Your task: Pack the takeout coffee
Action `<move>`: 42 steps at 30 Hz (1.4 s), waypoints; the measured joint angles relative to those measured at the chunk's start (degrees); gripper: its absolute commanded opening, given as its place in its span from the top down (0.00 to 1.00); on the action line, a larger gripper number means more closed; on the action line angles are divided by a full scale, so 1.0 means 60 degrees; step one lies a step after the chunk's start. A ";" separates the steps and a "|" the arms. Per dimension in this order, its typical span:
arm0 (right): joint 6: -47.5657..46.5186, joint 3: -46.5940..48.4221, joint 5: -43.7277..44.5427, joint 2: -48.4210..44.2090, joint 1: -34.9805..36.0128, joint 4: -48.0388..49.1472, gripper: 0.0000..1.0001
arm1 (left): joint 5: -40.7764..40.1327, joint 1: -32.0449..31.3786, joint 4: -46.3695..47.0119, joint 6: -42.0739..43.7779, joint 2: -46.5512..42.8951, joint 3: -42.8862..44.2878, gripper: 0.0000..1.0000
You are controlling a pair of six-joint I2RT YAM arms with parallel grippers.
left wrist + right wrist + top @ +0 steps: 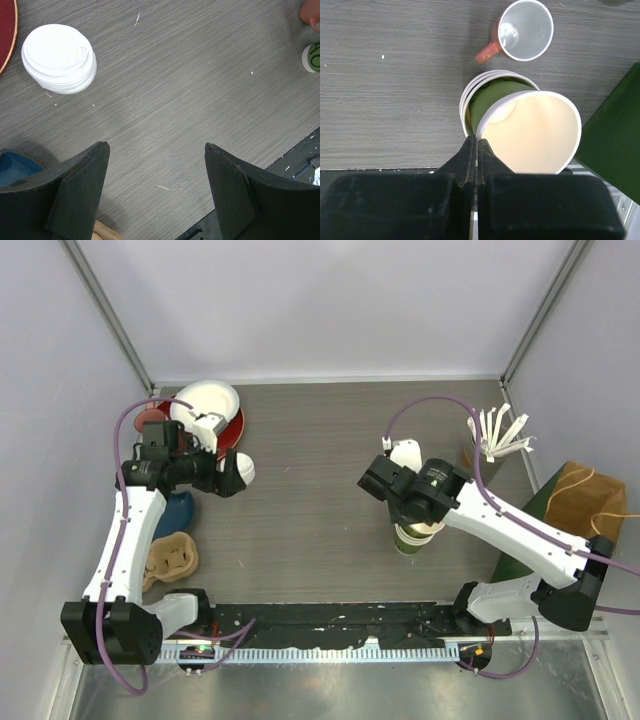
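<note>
Red plate (236,428) carrying a white bowl (205,402). Stack of green paper cups (466,107) on the table; the top cup (535,132), tilted and empty, is pinched at its rim by the right gripper (476,142), fingers together. Mug (525,30), empty. Left gripper (156,147), fingers apart, empty, near the white lids (59,57).

The lids (59,58) lie stacked at left of the surface (320,490), beside a plate (236,430) seemingly carrying a bowl (205,402); at right one cup (540,132) leans in the nested cups (474,84), a mug (522,31) just behind
</note>
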 measured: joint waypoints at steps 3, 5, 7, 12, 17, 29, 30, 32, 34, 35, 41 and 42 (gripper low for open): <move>-0.0102 0.0368 0.0062 0.0175 0.0000 -0.0033 0.99 | 0.0004 -0.0022 0.0004 0.0000 0.0000 0.0000 0.18; -0.0193 0.0805 0.0073 0.0182 0.0000 -0.0076 0.99 | 0.0004 -0.0029 0.0004 0.0004 0.0007 0.0000 0.18; -0.0310 0.1319 0.0073 0.0168 0.0000 -0.0098 0.99 | 0.0007 -0.0036 0.0011 0.0004 0.0029 0.0000 0.18; -0.0561 0.2237 0.0087 0.0149 0.0000 -0.0040 0.99 | 0.0011 -0.0040 0.0058 0.0004 0.0098 0.0000 0.17; -0.0718 0.2448 0.0138 0.0149 0.0000 -0.0076 0.99 | 0.0007 -0.0040 0.0058 0.0025 0.0171 0.0000 0.18; -0.5198 0.5118 0.0528 0.2667 -0.0091 0.1617 0.99 | -0.0827 -0.0040 0.0357 -0.0270 0.0597 0.0357 0.15; -0.5796 0.5402 0.0452 0.3377 -0.0182 0.2084 0.99 | -0.1020 -0.0040 0.0412 -0.0310 0.0637 0.0426 0.15; -0.6874 0.5978 -0.0044 0.4768 -0.0379 0.2659 0.99 | -0.1428 -0.0040 0.0510 -0.0350 0.0688 0.0510 0.14; -0.7734 0.6441 -0.0681 0.5985 -0.0623 0.3042 0.99 | -0.1745 -0.0040 0.0568 -0.0350 0.0710 0.0517 0.14; -0.8211 0.6648 -0.1071 0.6583 -0.0736 0.3184 0.99 | -0.1883 -0.0036 0.0572 -0.0346 0.0725 0.0517 0.14; -0.9985 0.7413 -0.2470 0.8725 -0.1009 0.3238 0.99 | -0.2506 -0.0018 0.0747 -0.0339 0.0976 0.0514 0.14; -1.0163 0.7501 -0.2685 0.8852 -0.1005 0.3231 0.99 | -0.2561 -0.0018 0.0765 -0.0339 0.1038 0.0514 0.14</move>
